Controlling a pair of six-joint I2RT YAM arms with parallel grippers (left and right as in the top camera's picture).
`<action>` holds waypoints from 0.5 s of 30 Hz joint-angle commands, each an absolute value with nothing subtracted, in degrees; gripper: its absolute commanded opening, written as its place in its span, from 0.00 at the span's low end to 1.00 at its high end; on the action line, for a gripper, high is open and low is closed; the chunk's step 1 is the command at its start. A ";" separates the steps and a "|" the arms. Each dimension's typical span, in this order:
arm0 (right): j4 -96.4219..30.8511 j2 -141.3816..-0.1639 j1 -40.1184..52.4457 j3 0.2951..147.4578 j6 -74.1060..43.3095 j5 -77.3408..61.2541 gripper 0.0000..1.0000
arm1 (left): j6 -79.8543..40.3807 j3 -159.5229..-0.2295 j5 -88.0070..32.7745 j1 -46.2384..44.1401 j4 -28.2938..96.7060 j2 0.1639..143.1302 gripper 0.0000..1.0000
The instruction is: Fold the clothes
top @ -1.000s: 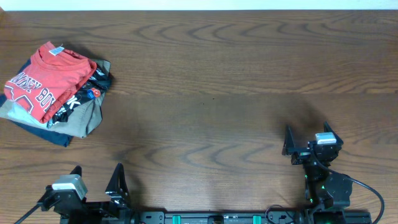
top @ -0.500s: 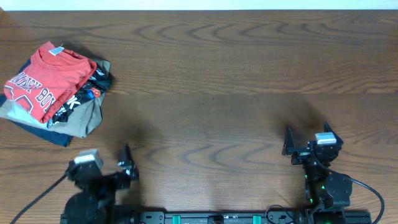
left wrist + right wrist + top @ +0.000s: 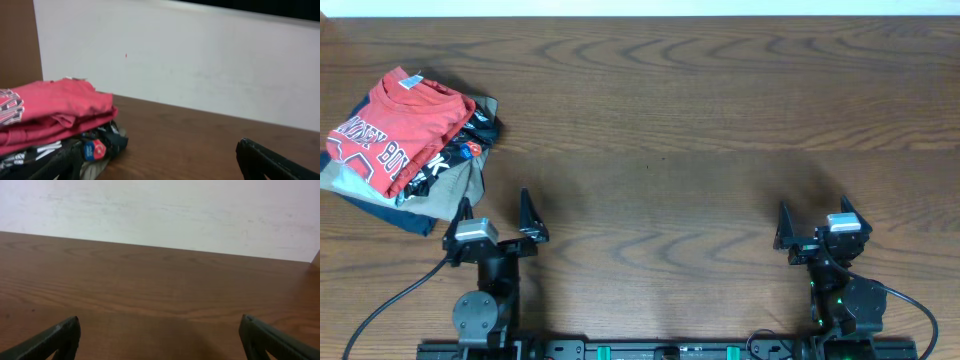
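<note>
The coral-red T-shirt (image 3: 390,125) with white lettering lies folded on top of a pile at the table's far left; it also shows in the left wrist view (image 3: 50,112). My left gripper (image 3: 496,212) is open and empty, just in front and to the right of the pile, fingers pointing away from me. In its wrist view the pile sits ahead on the left, with one finger (image 3: 280,162) showing at the lower right. My right gripper (image 3: 812,220) is open and empty over bare wood at the right front.
Under the red shirt lie a black garment with white print (image 3: 455,150), an olive-grey one (image 3: 455,190) and a dark blue one (image 3: 405,215). The wooden table (image 3: 670,130) stretches between the arms. A white wall (image 3: 160,210) stands beyond the far edge.
My left arm has moved forward from the table's front edge toward the pile, its gripper open throughout. The right arm and the pile have not moved.
</note>
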State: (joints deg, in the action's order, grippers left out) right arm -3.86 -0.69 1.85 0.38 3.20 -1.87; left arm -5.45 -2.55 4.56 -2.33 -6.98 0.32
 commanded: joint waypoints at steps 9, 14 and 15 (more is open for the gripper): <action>-4.12 -0.30 2.31 0.32 3.07 -1.72 0.99 | -1.74 -0.23 1.93 -2.11 4.19 0.10 0.98; -4.10 -0.30 2.31 0.32 3.05 -1.74 0.99 | -1.72 -0.23 1.98 -2.11 4.05 0.10 0.98; -4.10 -0.30 2.31 0.32 3.05 -1.74 0.99 | -1.72 -0.23 1.98 -2.11 4.05 0.10 0.98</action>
State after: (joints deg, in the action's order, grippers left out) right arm -3.88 -0.69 1.85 0.38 3.20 -1.87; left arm -2.70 -1.10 1.80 -2.33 1.34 0.36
